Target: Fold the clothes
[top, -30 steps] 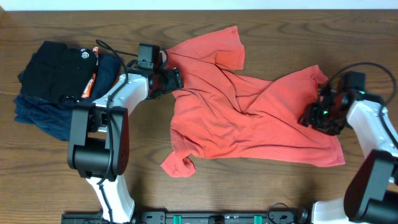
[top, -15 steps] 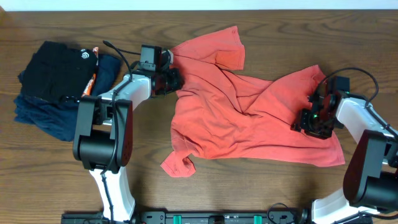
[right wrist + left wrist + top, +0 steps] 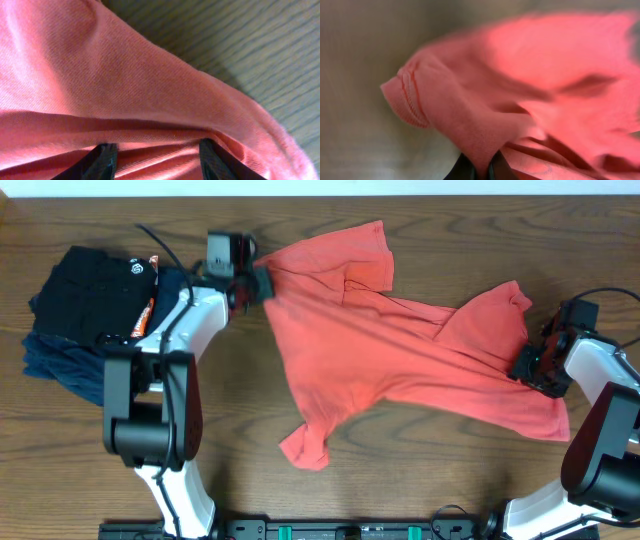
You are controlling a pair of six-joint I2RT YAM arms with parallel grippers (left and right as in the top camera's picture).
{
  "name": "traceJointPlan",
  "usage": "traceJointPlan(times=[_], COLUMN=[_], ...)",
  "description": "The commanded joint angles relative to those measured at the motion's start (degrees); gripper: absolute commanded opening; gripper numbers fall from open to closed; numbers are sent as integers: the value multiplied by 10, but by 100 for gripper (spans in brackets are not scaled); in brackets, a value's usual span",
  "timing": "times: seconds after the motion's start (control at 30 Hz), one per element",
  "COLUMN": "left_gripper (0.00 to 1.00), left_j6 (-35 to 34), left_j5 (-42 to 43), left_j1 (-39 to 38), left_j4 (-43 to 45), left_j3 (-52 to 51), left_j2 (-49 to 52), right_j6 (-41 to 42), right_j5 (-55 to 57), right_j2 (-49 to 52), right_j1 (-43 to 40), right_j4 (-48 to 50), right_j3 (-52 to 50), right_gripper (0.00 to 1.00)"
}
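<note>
The wooden bench (image 3: 420, 490) is covered across its middle by a coral-red T-shirt (image 3: 400, 360). The shirt is laid out fairly flat, and its long axis runs slantwise from the far-left part of the bench down toward the near-right corner. One sleeve is pointed at the far edge, a second at the near edge and a third flap of cloth toward the right edge. Only plain coral cloth with a few long creases is seen. A pile of dark garments (image 3: 80, 300), black over navy, is stacked by the left edge, well apart from the shirt.

The left pincer (image 3: 262, 283) is closed tight on the shirt's far-left tip. From overhead only contact is shown, but in the left wrist view cloth is seen pinched between the dark jaws, with a stitched hem beside it. The right pincer (image 3: 528, 368) is set at the shirt's right border. In its wrist view the jaws are held partly apart, and a thick fold lies loose between them.
</note>
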Motion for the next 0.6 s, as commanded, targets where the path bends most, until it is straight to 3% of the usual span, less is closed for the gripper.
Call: traceJointPlan(times=[0.0,0.07,0.17,0.37,0.57], left_gripper=[23,47,65,66,64], left_j6=[21,21,21,21,21], left_j5=[-73,-72,-69,13,95], left_j1=[16,16,15,-4,-57], left_j4=[9,-18,-121,-351,-402], left_j3=[40,39,39,31,-23], left_j2=[-40,-40,-39,-39,-39], right_j6=[5,6,6,6,6], right_j5=[69,68,63,49,47], right_j2=[32,32,32,32,32], right_j1=[-19,-19,-19,-19,-19], right_j4=[6,6,4,2,-2], right_j3=[-2,-2,-2,-2,-2], right_gripper=[54,55,55,56,56])
